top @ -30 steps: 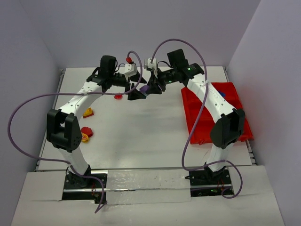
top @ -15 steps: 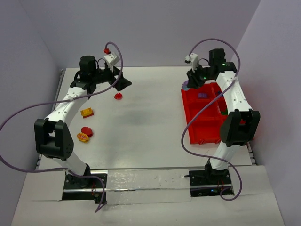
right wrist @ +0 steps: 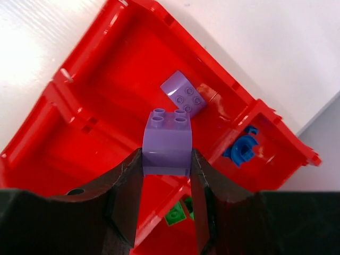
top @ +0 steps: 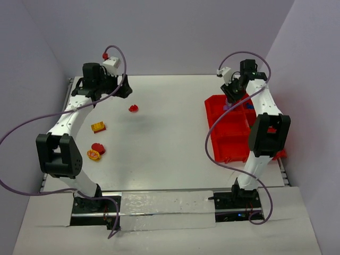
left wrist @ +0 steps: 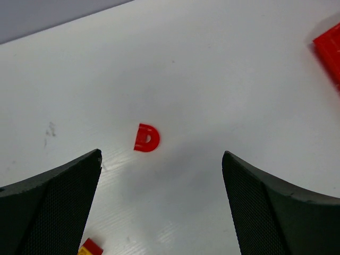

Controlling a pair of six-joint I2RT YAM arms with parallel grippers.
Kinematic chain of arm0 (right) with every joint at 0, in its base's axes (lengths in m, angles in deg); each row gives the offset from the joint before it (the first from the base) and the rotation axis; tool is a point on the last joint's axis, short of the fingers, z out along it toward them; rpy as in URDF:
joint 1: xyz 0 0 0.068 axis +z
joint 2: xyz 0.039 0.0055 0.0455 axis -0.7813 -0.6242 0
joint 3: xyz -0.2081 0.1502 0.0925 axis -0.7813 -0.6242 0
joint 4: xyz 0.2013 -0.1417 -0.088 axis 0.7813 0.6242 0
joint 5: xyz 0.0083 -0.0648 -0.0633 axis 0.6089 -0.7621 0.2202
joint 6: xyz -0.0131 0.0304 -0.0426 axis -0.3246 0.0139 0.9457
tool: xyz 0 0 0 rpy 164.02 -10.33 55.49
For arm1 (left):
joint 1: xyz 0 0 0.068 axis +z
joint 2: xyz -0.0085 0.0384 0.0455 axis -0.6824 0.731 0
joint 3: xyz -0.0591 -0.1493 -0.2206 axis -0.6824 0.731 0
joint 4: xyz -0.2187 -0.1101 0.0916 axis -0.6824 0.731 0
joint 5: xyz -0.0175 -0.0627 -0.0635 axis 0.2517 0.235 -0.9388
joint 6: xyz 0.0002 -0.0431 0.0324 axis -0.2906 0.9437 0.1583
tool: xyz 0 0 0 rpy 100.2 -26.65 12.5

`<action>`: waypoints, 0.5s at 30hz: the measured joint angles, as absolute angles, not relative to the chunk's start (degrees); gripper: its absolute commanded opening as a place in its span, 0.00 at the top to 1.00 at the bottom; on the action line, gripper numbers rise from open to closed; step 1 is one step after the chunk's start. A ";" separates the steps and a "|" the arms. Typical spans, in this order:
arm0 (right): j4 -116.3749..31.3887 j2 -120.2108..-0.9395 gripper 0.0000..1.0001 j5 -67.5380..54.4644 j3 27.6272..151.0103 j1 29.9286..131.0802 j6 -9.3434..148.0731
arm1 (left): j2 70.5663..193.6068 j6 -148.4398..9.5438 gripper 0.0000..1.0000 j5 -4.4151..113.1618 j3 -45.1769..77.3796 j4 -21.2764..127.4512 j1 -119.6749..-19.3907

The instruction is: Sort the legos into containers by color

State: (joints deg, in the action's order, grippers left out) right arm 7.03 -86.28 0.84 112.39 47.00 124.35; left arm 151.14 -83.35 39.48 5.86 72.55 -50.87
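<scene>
My right gripper (right wrist: 167,164) is shut on a purple brick (right wrist: 167,143) and holds it above the red tray (right wrist: 95,69), over its far compartments. A second purple brick (right wrist: 183,93) lies in the compartment below. A blue piece (right wrist: 241,150) and green bricks (right wrist: 178,213) lie in neighbouring compartments. In the top view the right gripper (top: 232,95) hangs over the tray's (top: 223,141) far left corner. My left gripper (left wrist: 162,180) is open and empty, above the table near a red D-shaped piece (left wrist: 146,139), which also shows in the top view (top: 133,108).
A yellow-and-red brick (top: 98,127) and a red and orange pair (top: 96,151) lie on the table's left side. The yellow-and-red brick's corner shows in the left wrist view (left wrist: 90,248). Walls close in the back and sides.
The right arm carried the purple brick from the table's middle to above the tray. The left arm pulled back to the far left, open.
</scene>
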 measured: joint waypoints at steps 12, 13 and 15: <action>5.55 -95.80 0.90 1.28 117.60 47.42 119.25 | 150.98 -87.64 0.04 42.71 9.98 80.68 -40.87; 5.55 -95.97 0.87 1.53 117.64 47.46 118.90 | 150.97 -89.24 0.05 42.76 10.34 81.73 -40.00; 5.62 -96.29 0.74 1.91 117.65 47.50 118.23 | 150.77 -92.58 0.08 42.90 11.37 83.62 -38.65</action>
State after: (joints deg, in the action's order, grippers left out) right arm 5.62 -96.29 1.91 117.65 47.50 118.23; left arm 150.77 -92.58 42.90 11.37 83.62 -38.65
